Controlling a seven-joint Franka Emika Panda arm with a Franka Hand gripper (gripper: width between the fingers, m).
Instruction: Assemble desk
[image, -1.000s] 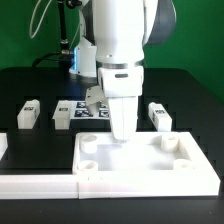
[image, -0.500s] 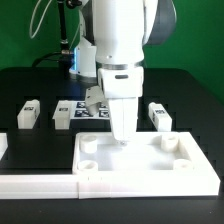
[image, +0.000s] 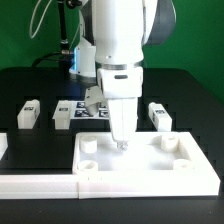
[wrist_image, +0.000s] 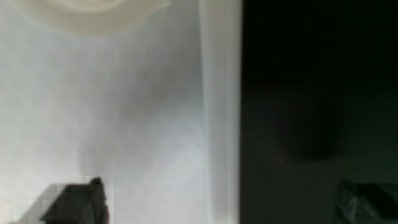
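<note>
The desk top (image: 145, 160), a white rectangular tray with a raised rim and round sockets in its corners, lies at the front of the black table. My gripper (image: 122, 143) points straight down at the tray's far rim. In the wrist view the gripper (wrist_image: 224, 205) is open, with one fingertip (wrist_image: 75, 204) over the white tray floor (wrist_image: 125, 110) and the other over the black table, the rim between them. It holds nothing. Short white legs lie apart on the table: two (image: 27, 113) (image: 62, 117) at the exterior view's left and one (image: 158, 116) at its right.
The marker board (image: 82, 108) lies behind the tray, partly hidden by the arm. A long low white border strip (image: 40, 181) runs along the table's front edge. A round socket (wrist_image: 93, 10) shows in the wrist view.
My gripper has opened wide. The tray and the legs have not moved.
</note>
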